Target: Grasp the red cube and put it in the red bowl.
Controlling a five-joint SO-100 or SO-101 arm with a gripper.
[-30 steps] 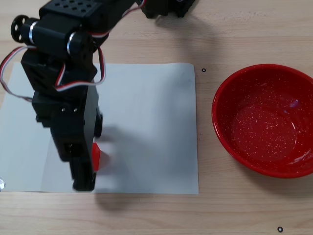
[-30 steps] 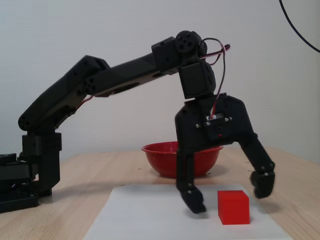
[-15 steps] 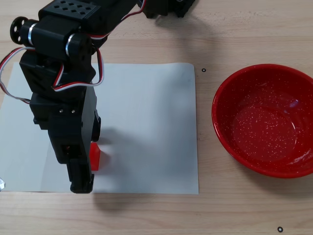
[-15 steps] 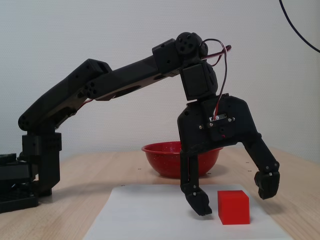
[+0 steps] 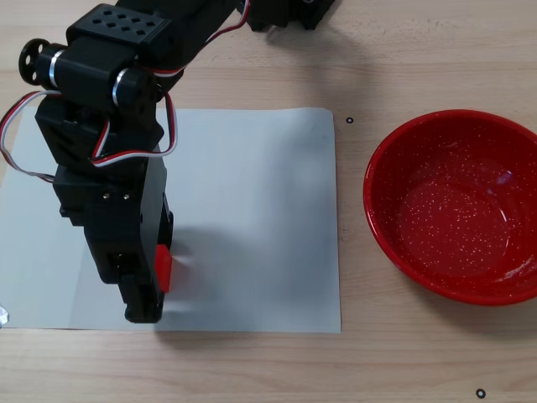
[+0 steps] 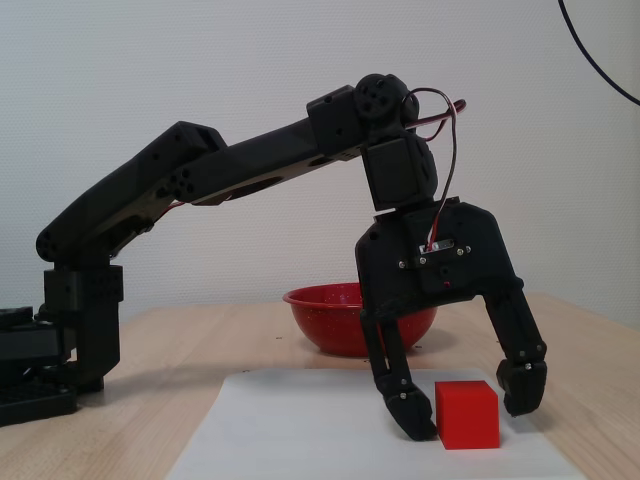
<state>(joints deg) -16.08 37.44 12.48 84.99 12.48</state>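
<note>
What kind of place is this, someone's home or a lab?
Probably a hobby or lab bench rather than a factory: a small black arm's tool stands open around a red cube on a white paper sheet, with a red bowl on a light wooden table before a bare white wall.

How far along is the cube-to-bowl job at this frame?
Done: the open claw has reached the red cube and straddles it. In hand: the grasp, fingers not yet closed, cube resting on the white paper. Left: closing, lifting and carrying it to the empty red bowl.
</note>
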